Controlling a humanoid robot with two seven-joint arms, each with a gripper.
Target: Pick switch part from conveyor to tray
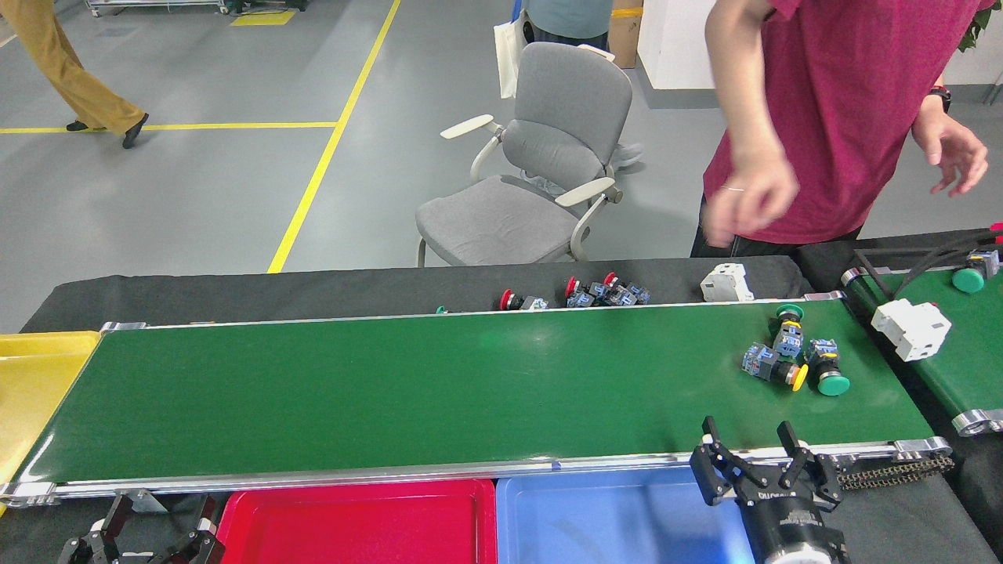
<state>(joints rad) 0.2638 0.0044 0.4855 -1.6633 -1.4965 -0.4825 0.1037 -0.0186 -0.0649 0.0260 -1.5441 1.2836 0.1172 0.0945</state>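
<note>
Taking the long green conveyor as the landmark: off its left end sits a yellow tray. Below its near rail at the left corner, the left gripper shows only in part at the frame's bottom edge, idle, with its dark fingers spread and holding nothing. Along the near rail next come a red tray and, beside it, a blue tray, both showing bare floors. On the black cloth behind the far rail lie a few spare red-capped switches and a white block. Above the blue tray's right part, the right gripper is raised to the near rail, jaws spread wide and empty. The task's things, a cluster of three switch parts with yellow and green caps, lie touching one another on the belt toward its right end, just beyond that gripper. Behind the far rail a person in a red shirt stands. Off the right end, a second belt carries another white block and a green-capped switch. The step in hand looks like the approach: nothing is grasped yet. Next, the right gripper would likely need to reach over the rail, single out one part from the cluster, and pinch it without knocking its neighbours. A small label on the right gripper's body is too small to read.
</note>
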